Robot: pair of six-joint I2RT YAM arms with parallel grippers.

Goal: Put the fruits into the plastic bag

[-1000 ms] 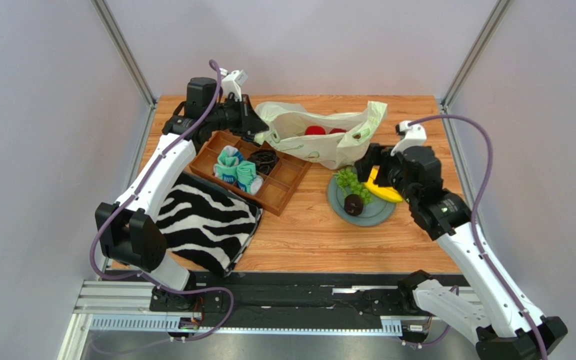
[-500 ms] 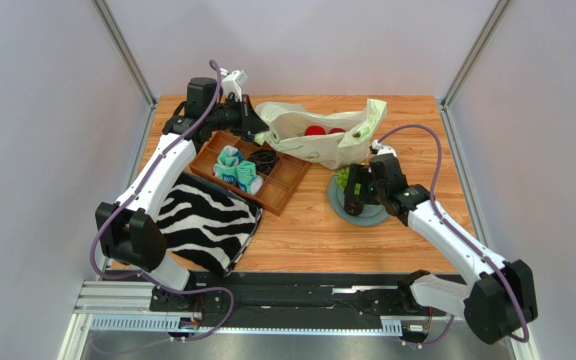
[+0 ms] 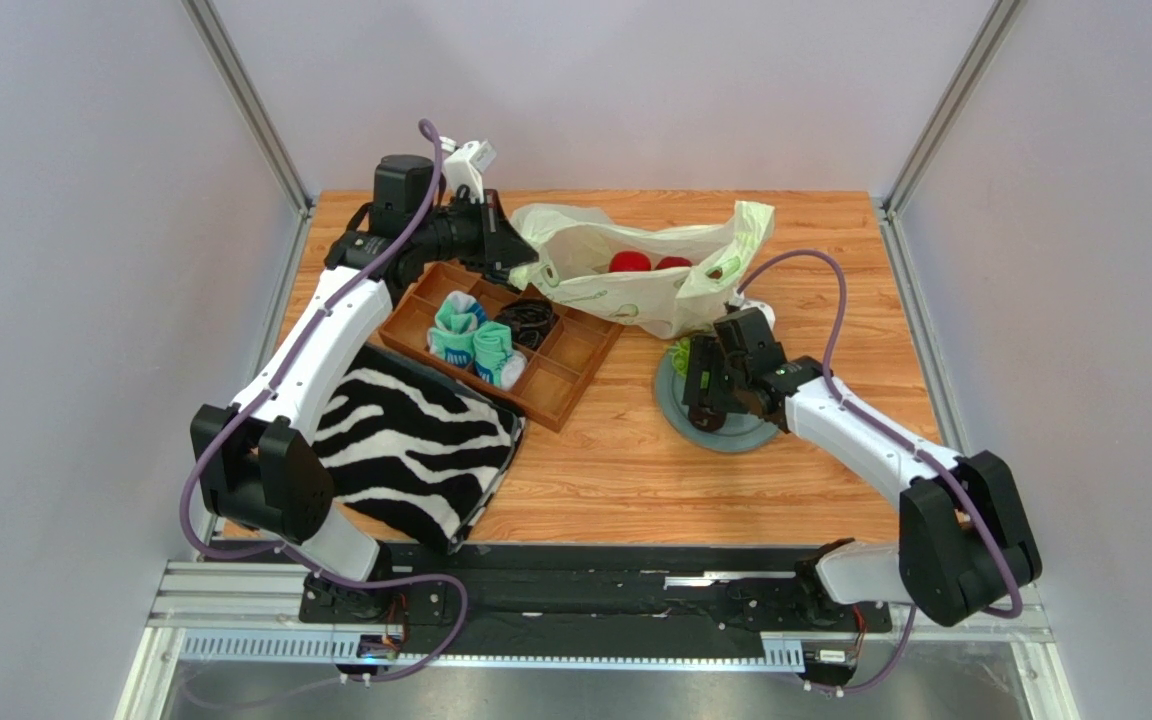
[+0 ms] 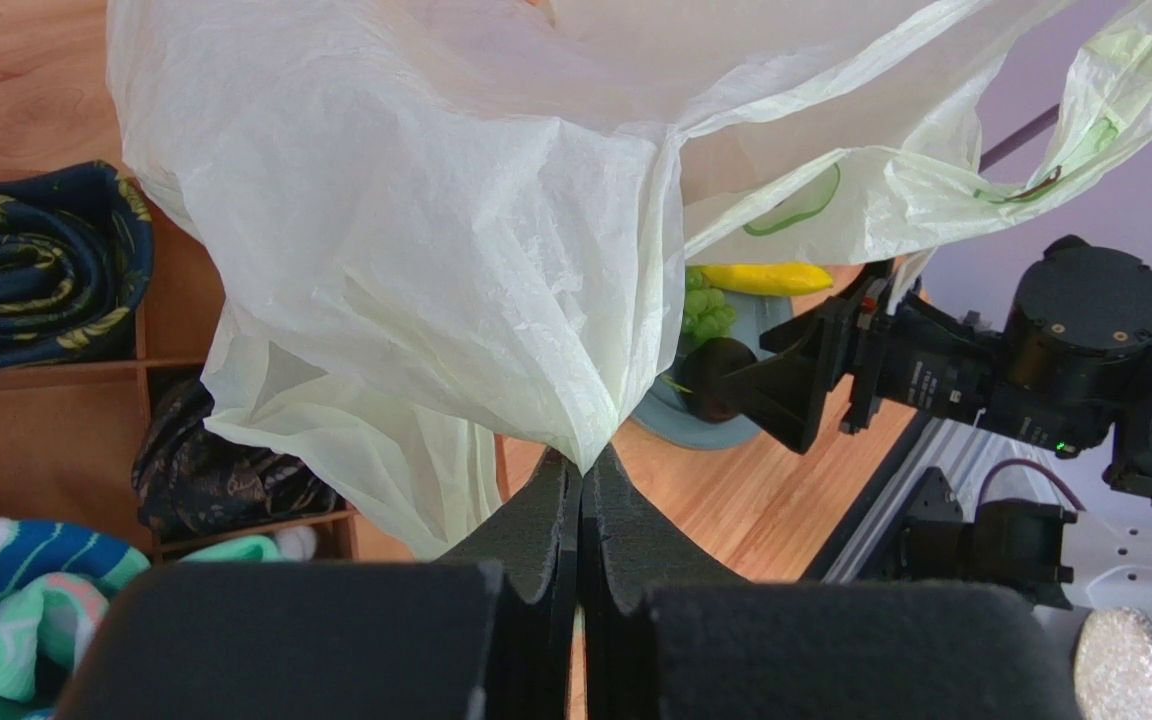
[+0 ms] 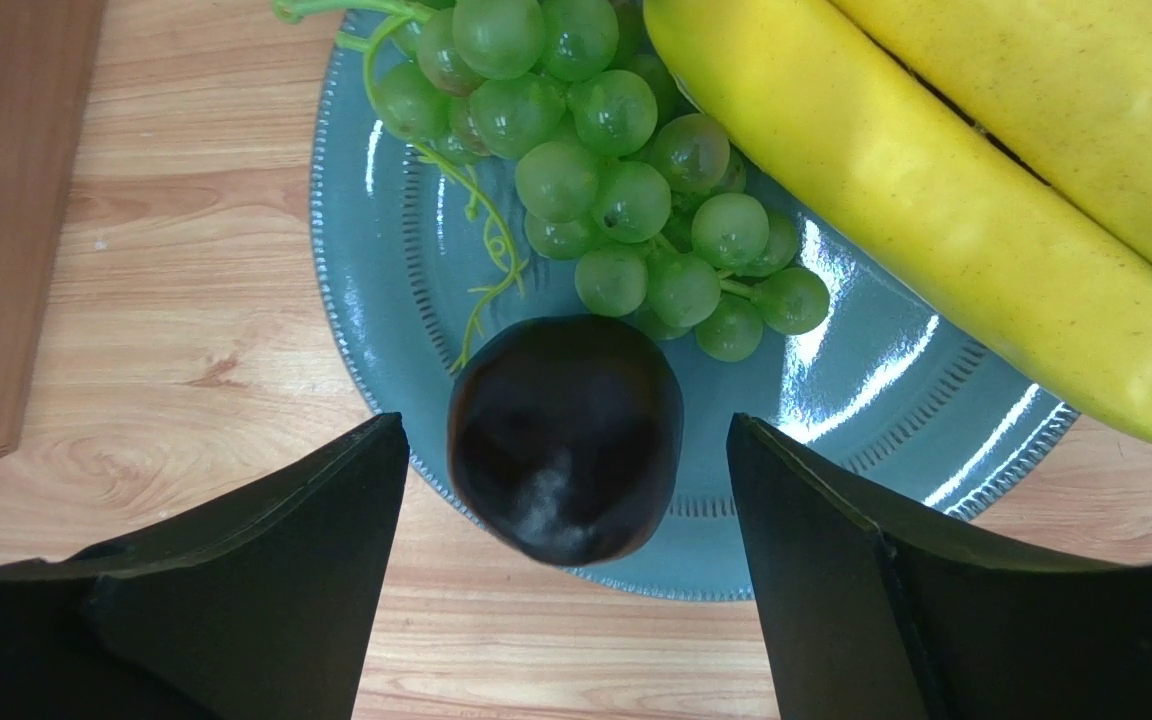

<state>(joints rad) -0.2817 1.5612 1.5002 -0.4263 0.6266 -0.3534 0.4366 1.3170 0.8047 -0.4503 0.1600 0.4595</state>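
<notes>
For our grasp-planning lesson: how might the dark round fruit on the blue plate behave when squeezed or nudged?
The dark fruit looks round and sits at the rim of the plate, so a nudge would probably roll it onto the table. Its glossy skin shows highlights, so it may slip between the fingers. It seems smooth and firm, likely rigid.

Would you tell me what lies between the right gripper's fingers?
The dark purple-brown fruit, on the blue plate, sits between the open fingers, untouched, as the right wrist view shows.

Teal plate (image 5: 868, 375) on wood: dark purple-brown fruit (image 5: 564, 465) at near rim, green grape bunch (image 5: 597, 135) just beside, two yellow bananas (image 5: 928, 225). Right gripper (image 5: 563, 432): fingers spread wide, flanking the dark fruit without contact.
</notes>
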